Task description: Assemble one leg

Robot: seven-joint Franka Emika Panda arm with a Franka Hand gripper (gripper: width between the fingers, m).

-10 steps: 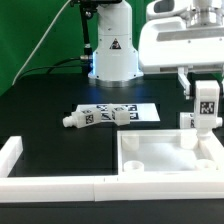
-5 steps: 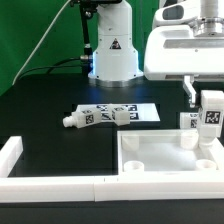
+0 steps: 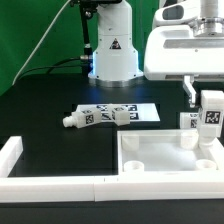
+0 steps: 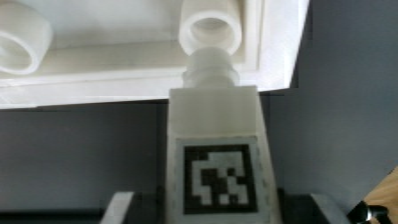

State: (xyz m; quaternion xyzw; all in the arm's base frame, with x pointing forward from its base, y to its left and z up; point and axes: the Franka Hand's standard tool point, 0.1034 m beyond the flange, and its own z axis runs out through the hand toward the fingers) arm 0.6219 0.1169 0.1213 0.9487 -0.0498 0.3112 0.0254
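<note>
My gripper is shut on a white leg with a black marker tag and holds it upright over the far right corner of the white tabletop. In the wrist view the leg sits between my fingers. Its narrow tip touches or nearly touches a round socket at the corner of the tabletop. A second socket shows beside it. My gripper shows at the picture's edge.
A white tagged leg lies behind the tabletop's far right corner, beside the held leg. Another leg lies by the marker board. A white wall runs along the front and the exterior view's left. The robot base stands behind.
My gripper has moved a little toward the exterior view's right with the leg in it, then held still. The other parts have not moved.
</note>
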